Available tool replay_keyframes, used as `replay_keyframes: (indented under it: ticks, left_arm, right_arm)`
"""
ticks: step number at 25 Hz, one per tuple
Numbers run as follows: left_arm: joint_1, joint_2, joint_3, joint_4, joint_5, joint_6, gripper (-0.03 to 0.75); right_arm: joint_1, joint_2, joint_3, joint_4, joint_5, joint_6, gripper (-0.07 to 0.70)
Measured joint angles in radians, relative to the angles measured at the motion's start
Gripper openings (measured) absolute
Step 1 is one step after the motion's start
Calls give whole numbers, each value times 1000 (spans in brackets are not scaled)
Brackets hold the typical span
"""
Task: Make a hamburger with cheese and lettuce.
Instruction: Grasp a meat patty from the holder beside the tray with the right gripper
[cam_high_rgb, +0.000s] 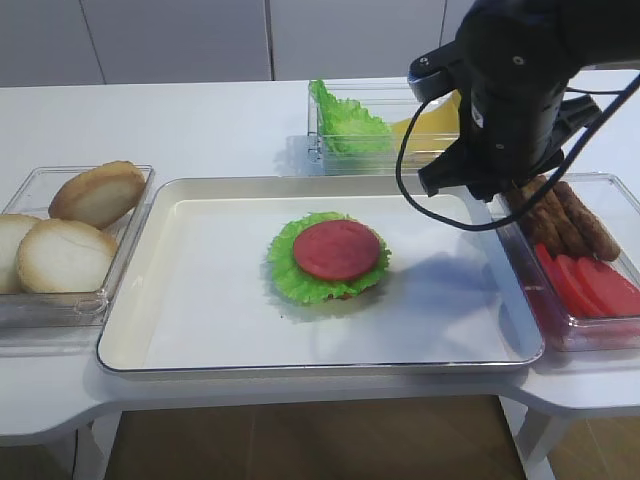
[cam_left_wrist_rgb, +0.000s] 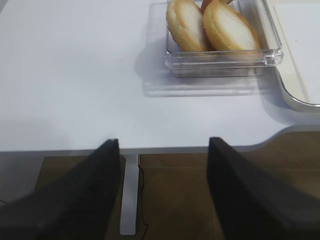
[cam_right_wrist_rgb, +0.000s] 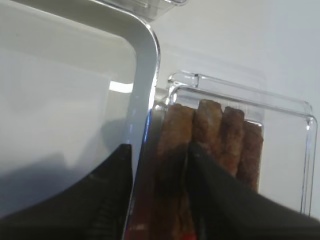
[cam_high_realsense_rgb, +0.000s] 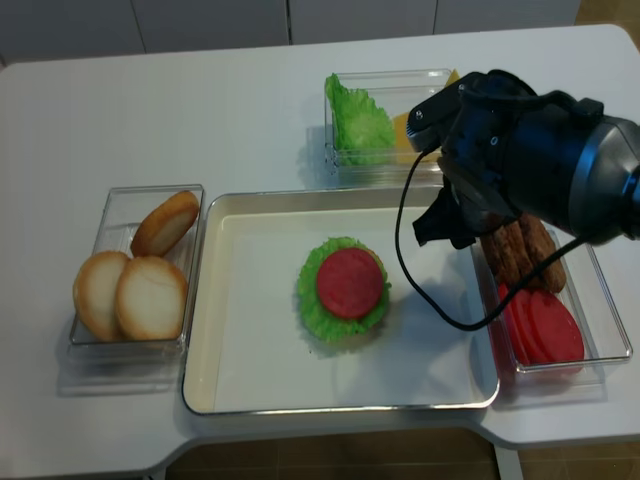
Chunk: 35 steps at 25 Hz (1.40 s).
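Patties (cam_right_wrist_rgb: 200, 135) stand in the clear bin, the leftmost between the right claw's (cam_right_wrist_rgb: 161, 170) open jaws.

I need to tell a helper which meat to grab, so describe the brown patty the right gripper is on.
Start at the big white tray; the clear box against its right edge holds red slices in front and brown patties standing on edge behind. Of those, the right gripper straddles the patty nearest the tray, the leftmost in the right wrist view.
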Motion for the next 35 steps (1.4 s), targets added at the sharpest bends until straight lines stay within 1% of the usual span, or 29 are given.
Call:
replay_keyframes:
  ticks: [7, 12, 15, 20, 22, 35]
  left_arm:
    - [0, 0, 0, 0, 0, 0, 416]
    - [0, 0, 0, 0, 0, 0, 416]
    - [0, 0, 0, 0, 0, 0, 416]
    - [0, 0, 0, 0, 0, 0, 416]
    - [0, 0, 0, 0, 0, 0, 415]
    - [0, 0, 0, 0, 0, 0, 416]
  right_arm:
    - [0, 12, 0, -7, 0, -5, 291]
    - [1, 26, -2, -26, 12, 5, 290]
    - [1, 27, -2, -32, 15, 7, 259]
    - [1, 27, -2, -44, 19, 9, 164]
    - [1, 27, -2, -45, 21, 10, 146]
    - [1, 27, -2, -47, 23, 14, 134]
